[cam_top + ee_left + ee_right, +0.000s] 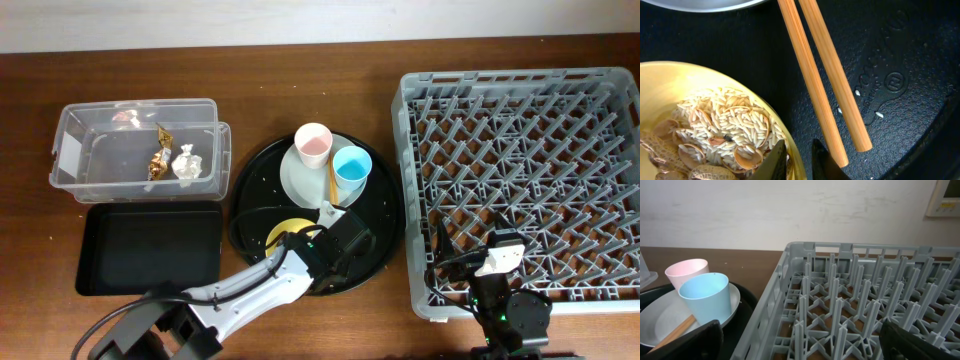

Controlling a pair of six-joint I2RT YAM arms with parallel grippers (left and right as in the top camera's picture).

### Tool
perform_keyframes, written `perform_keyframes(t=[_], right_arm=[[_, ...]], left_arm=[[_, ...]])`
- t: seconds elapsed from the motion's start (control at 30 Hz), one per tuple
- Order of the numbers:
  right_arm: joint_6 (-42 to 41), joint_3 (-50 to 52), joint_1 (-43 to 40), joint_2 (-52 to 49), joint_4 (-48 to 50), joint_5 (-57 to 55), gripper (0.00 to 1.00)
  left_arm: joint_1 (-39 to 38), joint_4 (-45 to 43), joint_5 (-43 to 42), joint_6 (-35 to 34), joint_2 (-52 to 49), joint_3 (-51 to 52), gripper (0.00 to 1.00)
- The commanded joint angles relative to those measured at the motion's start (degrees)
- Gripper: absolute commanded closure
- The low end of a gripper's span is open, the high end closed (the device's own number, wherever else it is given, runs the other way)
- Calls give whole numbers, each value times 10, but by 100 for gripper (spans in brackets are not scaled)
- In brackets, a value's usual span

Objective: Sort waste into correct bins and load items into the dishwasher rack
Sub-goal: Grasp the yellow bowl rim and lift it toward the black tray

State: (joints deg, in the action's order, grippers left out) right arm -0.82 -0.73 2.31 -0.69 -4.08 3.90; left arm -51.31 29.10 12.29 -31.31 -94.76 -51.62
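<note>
My left gripper point(799, 161) point(314, 229) is closing on the right rim of the yellow bowl point(670, 90) point(283, 233), one finger inside and one outside. The bowl holds food scraps point(722, 127): rice and peanut shells. The wooden chopsticks point(820, 80) point(330, 182) lie just right of the fingers on the round black tray point(910, 60) point(258, 190). The pink cup point(313, 143) point(686, 270) and light-blue cup point(352, 167) point(705, 297) stand on the pale grey plate point(296, 180) point(660, 322). My right gripper point(800, 340) point(480, 246) is open over the front left corner of the grey dishwasher rack point(520, 140) point(850, 300).
The clear box point(80, 150) at the back left holds the gold-foil wrapper point(159, 156) and the white paper ball point(187, 164). The shallow black rectangular tray point(150, 246) lies in front of it. A white wall stands behind the table in the right wrist view.
</note>
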Motion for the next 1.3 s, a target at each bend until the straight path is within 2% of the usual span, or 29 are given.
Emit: perform_keyframes(t=[0.0, 0.1, 0.2, 0.23, 0.43, 0.6, 0.93, 1.07, 1.13, 1.27], right_arm=[[4, 4, 3, 3, -1, 1, 2], [4, 4, 3, 3, -1, 1, 2], [4, 4, 3, 3, -1, 1, 2], [4, 4, 3, 3, -1, 1, 2], [4, 4, 3, 3, -1, 1, 2], [4, 4, 3, 3, -1, 1, 2], [4, 4, 3, 3, -1, 1, 2], [4, 4, 3, 3, -1, 1, 2], [4, 4, 3, 3, -1, 1, 2], [4, 4, 3, 3, -1, 1, 1]], left_arm=[[1, 1, 7, -3, -1, -23, 82], [1, 2, 6, -3, 8, -27, 84], [1, 3, 6, -3, 16, -27, 99], [1, 3, 6, -3, 16, -27, 99], [1, 21, 11, -3, 16, -27, 99], [1, 33, 13, 27, 23, -31, 99], [11, 116, 10, 79, 142, -85, 100], [64, 160, -21, 79, 195, -95, 100], [127, 184, -58, 85, 227, -95, 100], [257, 203, -173, 140, 263, -95, 100]])
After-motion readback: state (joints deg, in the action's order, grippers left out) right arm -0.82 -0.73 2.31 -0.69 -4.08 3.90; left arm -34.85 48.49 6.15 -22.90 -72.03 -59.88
